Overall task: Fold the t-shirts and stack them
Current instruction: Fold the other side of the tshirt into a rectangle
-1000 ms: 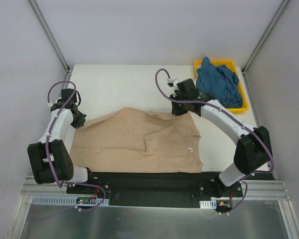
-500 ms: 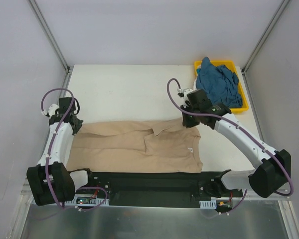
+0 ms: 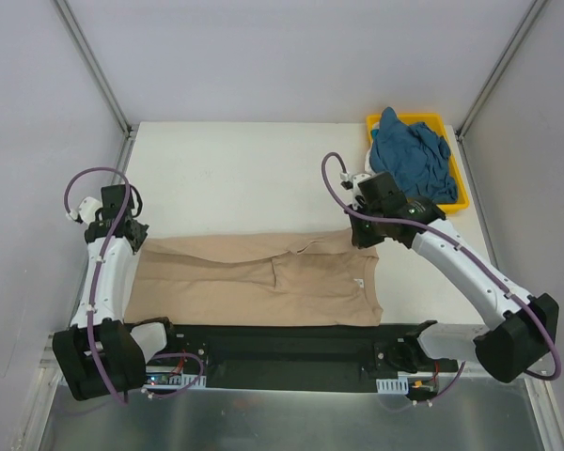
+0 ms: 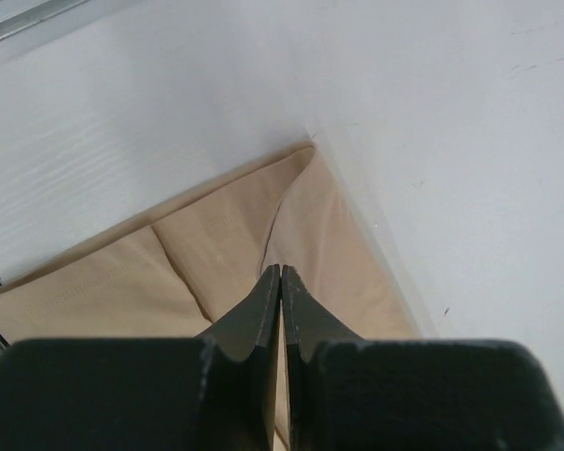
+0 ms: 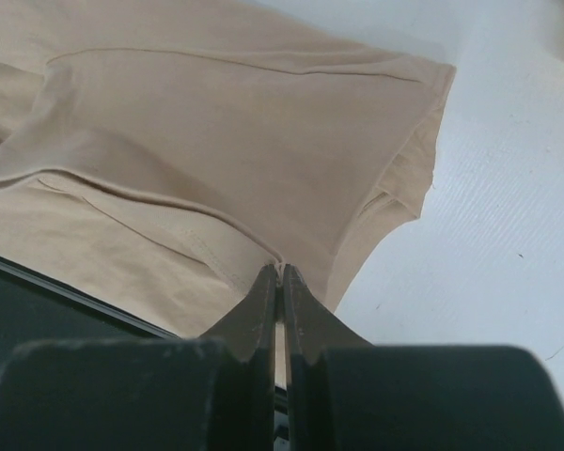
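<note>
The tan t-shirt (image 3: pixel 254 282) lies across the table's near half, its far edge folded toward me. My left gripper (image 3: pixel 132 242) is shut on the shirt's far left corner; in the left wrist view the jaws (image 4: pixel 280 272) pinch the tan cloth (image 4: pixel 216 244). My right gripper (image 3: pixel 365 237) is shut on the shirt's far right edge; in the right wrist view the jaws (image 5: pixel 279 272) pinch a fold of the tan cloth (image 5: pixel 216 132). The teal t-shirt (image 3: pixel 412 155) lies crumpled in the yellow tray (image 3: pixel 456 200).
The yellow tray stands at the far right corner. Bare white table (image 3: pixel 235 174) lies beyond the tan shirt. A black strip (image 3: pixel 282 338) runs along the near edge by the arm bases. Metal frame posts stand at the back corners.
Both grippers have pulled the shirt's far edge toward me. The tan shirt went from a wider to a narrower band.
</note>
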Tool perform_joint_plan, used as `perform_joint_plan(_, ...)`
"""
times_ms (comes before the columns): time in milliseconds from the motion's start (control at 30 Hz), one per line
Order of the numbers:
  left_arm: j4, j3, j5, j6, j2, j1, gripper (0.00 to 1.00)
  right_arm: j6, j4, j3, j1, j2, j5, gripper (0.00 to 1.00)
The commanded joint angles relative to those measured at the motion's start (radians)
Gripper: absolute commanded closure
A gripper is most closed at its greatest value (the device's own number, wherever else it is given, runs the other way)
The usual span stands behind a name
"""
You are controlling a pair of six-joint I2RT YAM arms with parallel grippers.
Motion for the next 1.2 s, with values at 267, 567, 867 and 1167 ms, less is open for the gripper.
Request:
perform_joint_plan(267, -0.020, -0.047, -0.023, -0.007, -0.026, 0.037, 1.00, -0.023, -0.119, -0.061, 0.006, -0.106, -0.114, 0.99)
perform_joint_plan(567, -0.020, -0.094, -0.040, -0.027, -0.005, 0.037, 1.00, -0.015, -0.132, -0.159, 0.006, -0.131, -0.152, 0.99)
perform_joint_plan(867, -0.021, -0.096, -0.072, -0.029, 0.007, 0.058, 1.00, -0.024, -0.136, -0.169, 0.045, -0.088, -0.208, 0.96)
perform_joint_plan(1167, -0.020, 0.012, -0.020, 0.000, 0.067, 0.075, 1.00, 0.002, -0.179, -0.147, 0.063, -0.040, -0.111, 0.98)
